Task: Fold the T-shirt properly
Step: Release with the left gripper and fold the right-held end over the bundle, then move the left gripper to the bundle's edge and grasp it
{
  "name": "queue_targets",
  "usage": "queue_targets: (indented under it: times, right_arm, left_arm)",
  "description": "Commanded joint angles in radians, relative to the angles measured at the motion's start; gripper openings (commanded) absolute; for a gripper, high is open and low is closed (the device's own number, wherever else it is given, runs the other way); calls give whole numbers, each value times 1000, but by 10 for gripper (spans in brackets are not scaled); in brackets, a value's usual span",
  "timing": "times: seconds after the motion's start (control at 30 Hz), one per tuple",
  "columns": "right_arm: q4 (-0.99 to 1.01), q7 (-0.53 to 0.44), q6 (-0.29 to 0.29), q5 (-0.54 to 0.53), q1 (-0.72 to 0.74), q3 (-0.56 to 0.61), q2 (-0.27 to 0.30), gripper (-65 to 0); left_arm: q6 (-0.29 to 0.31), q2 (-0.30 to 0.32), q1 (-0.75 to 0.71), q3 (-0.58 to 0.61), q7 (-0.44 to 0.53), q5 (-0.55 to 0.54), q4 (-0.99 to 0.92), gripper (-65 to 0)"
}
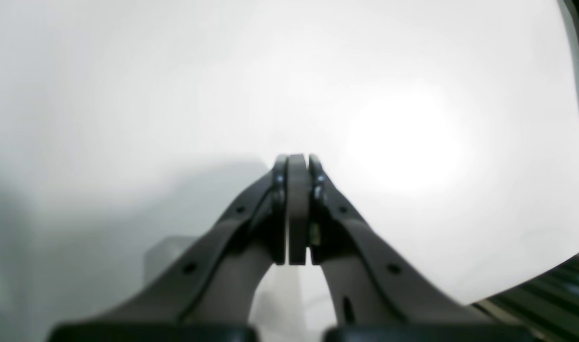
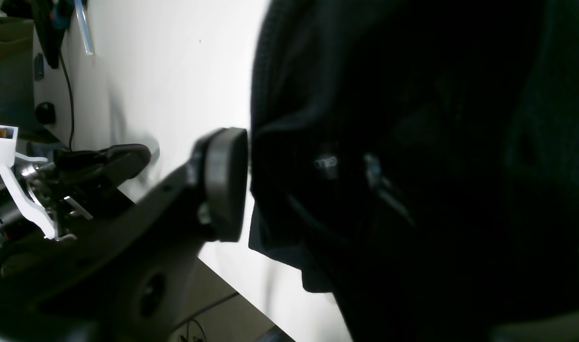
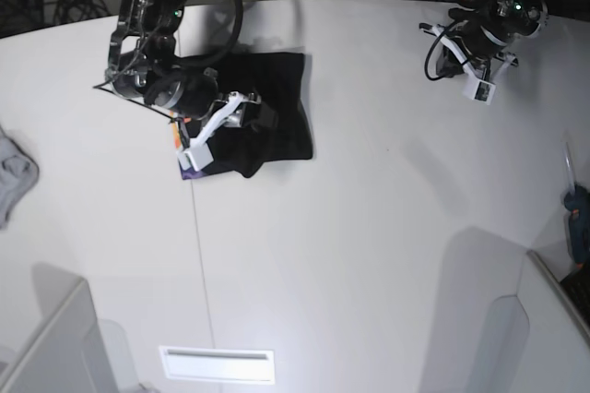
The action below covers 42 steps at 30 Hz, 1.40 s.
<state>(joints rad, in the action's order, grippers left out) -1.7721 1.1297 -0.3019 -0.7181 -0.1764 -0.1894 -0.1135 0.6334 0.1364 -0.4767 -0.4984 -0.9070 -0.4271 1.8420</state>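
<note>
The black T-shirt (image 3: 277, 107) lies folded into a compact bundle on the white table (image 3: 369, 227), left of centre at the back. A strip of its purple and orange print (image 3: 184, 151) shows at the bundle's left edge. My right gripper (image 3: 259, 117) is over the middle of the shirt. In the right wrist view the T-shirt (image 2: 412, 142) fills the right side. One finger pad (image 2: 225, 183) stands just clear of the cloth edge, and the other finger is above the cloth, hard to see against it. My left gripper (image 1: 297, 164) is shut and empty over bare table, far right at the back in the base view (image 3: 444, 53).
A small light-grey cloth (image 3: 13, 176) lies at the table's left edge. A blue tool (image 3: 578, 218) sits at the right edge. Grey panels stand at the front left (image 3: 55, 347) and front right (image 3: 516, 338). Cables hang behind the table's far edge.
</note>
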Motion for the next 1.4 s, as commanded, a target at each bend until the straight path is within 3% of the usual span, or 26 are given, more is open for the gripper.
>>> queue_targets:
  times: [0.0, 0.1, 0.33, 0.53, 0.73, 0.97, 1.13, 1.27, 1.37]
  right_arm:
    - [-16, -7, -3, -25, 8, 3, -1, -332]
    - [-18, -7, -3, -25, 8, 11, -2, -336]
    - [-18, -17, 0, -21, 11, 169, 1, -347]
    - [-45, -17, 116, -21, 16, 256, 2, -347]
    - [-97, -17, 171, -19, 36, 339, 25, -347]
    - [-94, -7, 174, -19, 85, 428, 27, -347]
    - [-111, -15, 174, -27, 122, 538, 74, -348]
    - [-194, -63, 174, -21, 111, 522, 117, -434]
    - [-225, -158, 174, -28, 65, 454, 165, -569]
  left_arm:
    - [12, 9, -1, -15, 13, -16, 18, -650]
    - [18, 9, -1, -39, 13, -16, 18, -650]
    - [18, 9, 0, -76, 13, -16, 17, -650]
    - [18, 9, 0, -78, 13, -16, 17, -650]
    - [18, 9, 0, -78, 13, -16, 15, -650]
    - [18, 9, 16, -78, 12, -16, 14, -650]
    - [18, 10, 17, -78, 12, -16, 15, -650]
    - [19, 10, 11, -78, 12, -16, 18, -650]
    - [24, 9, 8, -70, 12, -16, 20, -650]
